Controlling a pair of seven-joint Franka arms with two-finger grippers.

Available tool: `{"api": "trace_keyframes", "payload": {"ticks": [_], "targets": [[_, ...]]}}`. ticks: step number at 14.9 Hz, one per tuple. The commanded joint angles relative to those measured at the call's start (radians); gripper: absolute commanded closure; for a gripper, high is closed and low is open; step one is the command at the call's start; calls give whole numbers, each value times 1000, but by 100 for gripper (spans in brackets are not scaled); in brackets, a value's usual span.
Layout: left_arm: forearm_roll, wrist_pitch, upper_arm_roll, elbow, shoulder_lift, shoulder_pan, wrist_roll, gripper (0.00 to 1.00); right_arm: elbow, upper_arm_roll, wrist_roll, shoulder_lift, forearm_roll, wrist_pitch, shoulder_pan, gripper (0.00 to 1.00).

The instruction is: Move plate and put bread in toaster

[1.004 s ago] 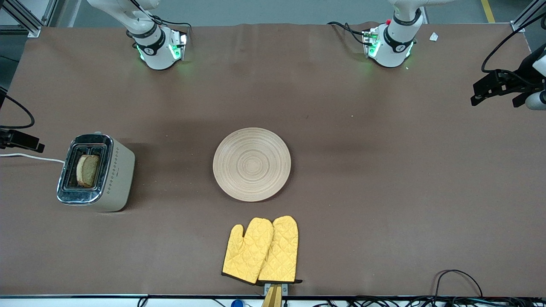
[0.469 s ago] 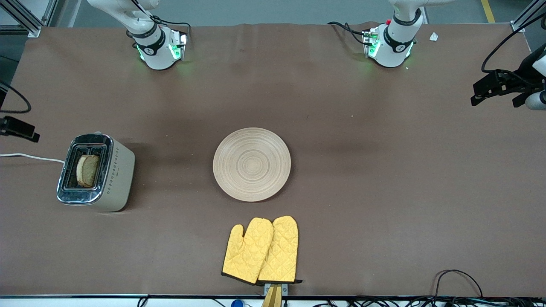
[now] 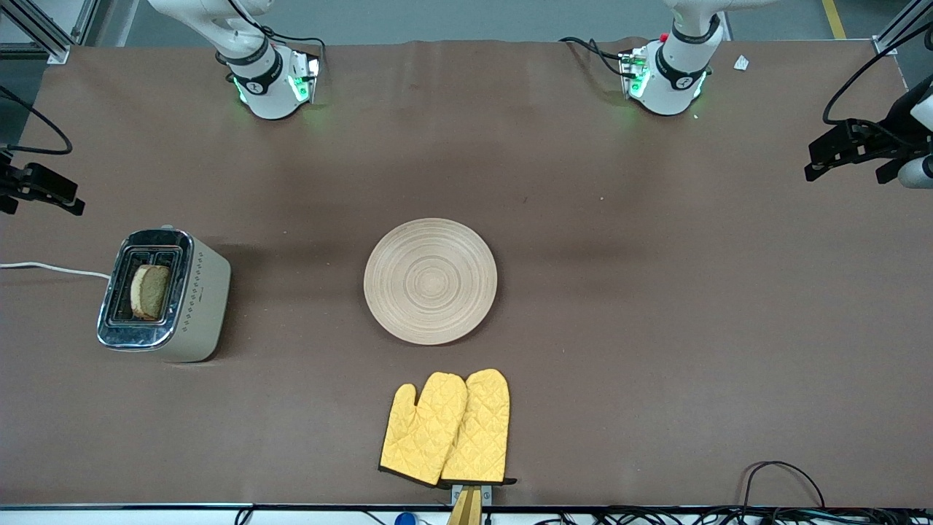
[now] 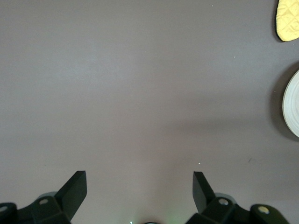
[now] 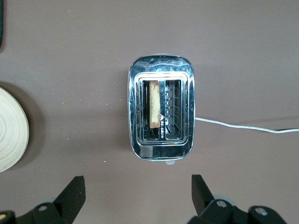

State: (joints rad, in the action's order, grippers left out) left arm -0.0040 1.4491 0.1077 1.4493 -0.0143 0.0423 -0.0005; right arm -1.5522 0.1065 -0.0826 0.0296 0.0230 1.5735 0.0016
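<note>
The round wooden plate (image 3: 430,281) lies bare in the middle of the table; its edge shows in the left wrist view (image 4: 292,109) and the right wrist view (image 5: 11,130). The beige toaster (image 3: 164,295) stands toward the right arm's end. The bread (image 3: 150,292) stands in its slot on the plate's side, as the right wrist view (image 5: 154,109) shows over the chrome top (image 5: 161,74). My right gripper (image 3: 55,193) (image 5: 138,186) is open and empty, up in the air at the table's edge by the toaster. My left gripper (image 3: 820,164) waits open and empty over the other end (image 4: 140,182).
A pair of yellow oven mitts (image 3: 448,426) lies nearer to the front camera than the plate, at the table's edge; one tip shows in the left wrist view (image 4: 287,21). The toaster's white cord (image 3: 51,270) runs off the right arm's end of the table.
My right gripper has drawn away from the toaster, toward the robots' side of the table. The plate, toaster, bread and left arm have not moved.
</note>
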Motion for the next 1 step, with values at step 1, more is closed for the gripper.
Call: {"api": "trace_keyframes", "payload": {"ticks": [1], "targets": [[1,2,1,-7,-3,4,7,0,-45,1,10,-37,-50,10,-9,0]]}}
